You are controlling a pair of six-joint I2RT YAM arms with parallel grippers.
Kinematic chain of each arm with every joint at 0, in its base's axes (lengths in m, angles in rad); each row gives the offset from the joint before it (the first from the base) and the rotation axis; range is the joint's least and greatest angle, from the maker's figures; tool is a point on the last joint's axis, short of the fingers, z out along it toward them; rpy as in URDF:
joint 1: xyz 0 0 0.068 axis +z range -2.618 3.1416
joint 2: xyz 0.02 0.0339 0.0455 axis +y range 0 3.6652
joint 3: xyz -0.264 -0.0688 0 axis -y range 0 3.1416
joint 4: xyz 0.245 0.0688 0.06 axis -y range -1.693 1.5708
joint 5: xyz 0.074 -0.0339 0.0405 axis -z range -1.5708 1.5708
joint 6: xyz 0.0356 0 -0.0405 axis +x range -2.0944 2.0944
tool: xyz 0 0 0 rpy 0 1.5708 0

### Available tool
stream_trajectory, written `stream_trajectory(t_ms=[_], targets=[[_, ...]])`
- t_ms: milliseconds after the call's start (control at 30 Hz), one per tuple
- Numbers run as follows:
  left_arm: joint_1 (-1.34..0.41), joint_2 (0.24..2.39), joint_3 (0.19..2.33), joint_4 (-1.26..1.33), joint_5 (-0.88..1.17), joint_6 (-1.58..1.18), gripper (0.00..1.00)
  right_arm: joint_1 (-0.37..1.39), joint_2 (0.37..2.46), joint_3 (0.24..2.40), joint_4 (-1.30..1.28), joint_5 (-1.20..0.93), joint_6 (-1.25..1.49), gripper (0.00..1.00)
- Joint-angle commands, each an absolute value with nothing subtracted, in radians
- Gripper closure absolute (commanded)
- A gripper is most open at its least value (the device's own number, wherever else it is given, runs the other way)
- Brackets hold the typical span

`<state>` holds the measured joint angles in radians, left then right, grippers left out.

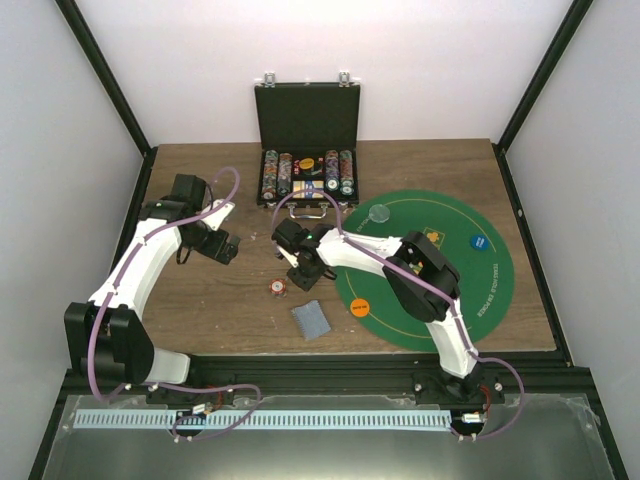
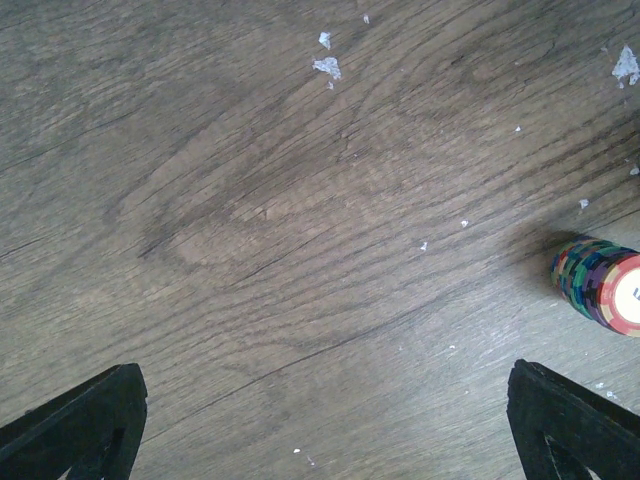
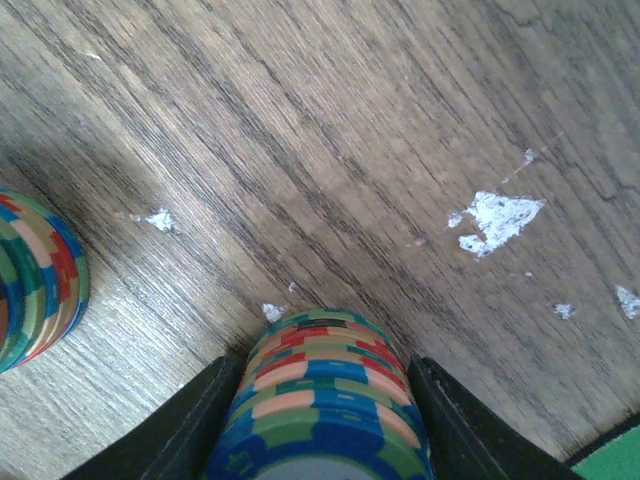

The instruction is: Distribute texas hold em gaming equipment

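**Setting Down the Second Chip Stack**

On the left, we find the left gripper with its fingers spread wide and nothing between them, hovering over the bare wooden table. To its right, one chip stack stands on the wood, in front of the open case. Next comes the right gripper, clamped on a second chip stack. It holds this stack low beside the first, and we cannot tell whether it touches the wood. Further right lies a grey-blue cloth, then the orange disc at the near edge of the green mat. The clear disc and the blue disc lie farther along the mat.

We judge the step in hand to be laying out chips, one stack at a time. The next move calls for three actions:

1. Seat the held stack flat on the table.
2. Part the fingers evenly so the stack does not topple.
3. Lift clear without brushing the neighbouring stack.

More chips sit in the case.
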<state>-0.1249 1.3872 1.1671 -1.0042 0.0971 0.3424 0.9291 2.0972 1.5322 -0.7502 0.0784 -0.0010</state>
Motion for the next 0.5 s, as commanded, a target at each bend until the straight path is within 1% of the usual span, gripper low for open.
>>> stream_trajectory(t_ms=[0,67,267,467], targets=[[-0.123,1.374,1.172,-1.001,0.110,0.346,0.00,0.936,2.140,1.562,-0.794,0.120,0.013,0.56],[-0.122,1.372,1.172,-1.001,0.112,0.345,0.00,0.936,2.140,1.564,-0.801,0.117,0.015,0.54],[-0.123,1.367,1.168,-1.000,0.117,0.349,0.00,0.935,2.125,1.567,-0.809,0.074,0.018,0.42],[-0.123,1.365,1.167,-1.000,0.119,0.351,0.00,0.935,2.114,1.577,-0.816,0.057,0.022,0.37]])
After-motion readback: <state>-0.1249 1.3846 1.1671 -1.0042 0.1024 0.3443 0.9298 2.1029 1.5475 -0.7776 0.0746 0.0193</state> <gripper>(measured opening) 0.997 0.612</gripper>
